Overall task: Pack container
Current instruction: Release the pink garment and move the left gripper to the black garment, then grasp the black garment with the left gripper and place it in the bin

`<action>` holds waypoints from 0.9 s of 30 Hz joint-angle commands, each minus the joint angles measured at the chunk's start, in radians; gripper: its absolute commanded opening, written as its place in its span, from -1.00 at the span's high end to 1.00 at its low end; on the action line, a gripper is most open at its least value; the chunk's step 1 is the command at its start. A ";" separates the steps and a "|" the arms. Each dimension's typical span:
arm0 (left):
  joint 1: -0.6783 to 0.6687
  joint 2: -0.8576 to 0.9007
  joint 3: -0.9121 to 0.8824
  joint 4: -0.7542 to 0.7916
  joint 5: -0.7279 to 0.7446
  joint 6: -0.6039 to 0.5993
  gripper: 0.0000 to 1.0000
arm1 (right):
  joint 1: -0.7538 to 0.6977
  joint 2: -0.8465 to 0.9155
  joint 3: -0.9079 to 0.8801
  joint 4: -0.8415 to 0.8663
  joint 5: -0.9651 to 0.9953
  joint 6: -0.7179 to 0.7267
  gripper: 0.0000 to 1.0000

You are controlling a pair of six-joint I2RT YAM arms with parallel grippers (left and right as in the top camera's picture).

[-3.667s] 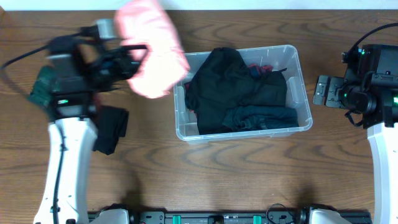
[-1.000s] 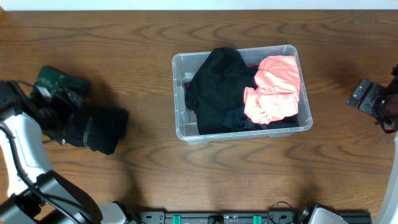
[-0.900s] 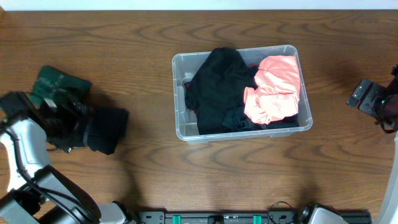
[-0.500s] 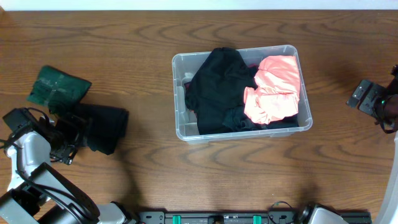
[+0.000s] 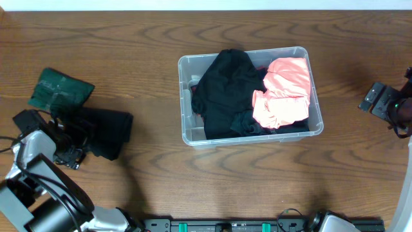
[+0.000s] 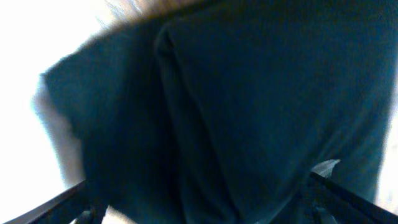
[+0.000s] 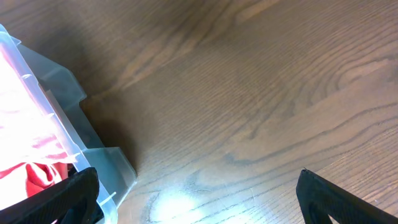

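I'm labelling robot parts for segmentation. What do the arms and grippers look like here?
The left arm and right arm have glossy white rounded links and black joint housings. The left gripper is black and blocky, thin black cables looping beside it. The right gripper is black too, a small green light behind it, with slim dark fingers.

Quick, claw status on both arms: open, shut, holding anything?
Left claw: open, close over the black garment, nothing gripped.
Right claw: open, empty, beside the container.
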 commanded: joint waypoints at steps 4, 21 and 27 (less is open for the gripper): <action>-0.045 0.063 -0.004 0.048 0.031 -0.010 -0.88 | -0.006 -0.006 0.000 0.000 -0.015 0.002 -0.98; -0.071 -0.230 0.057 0.105 0.352 0.063 0.89 | -0.007 -0.006 0.000 -0.003 -0.014 0.001 -0.99; -0.241 -0.437 0.117 0.103 0.393 0.058 0.88 | -0.007 -0.006 0.000 0.000 -0.014 0.002 -0.99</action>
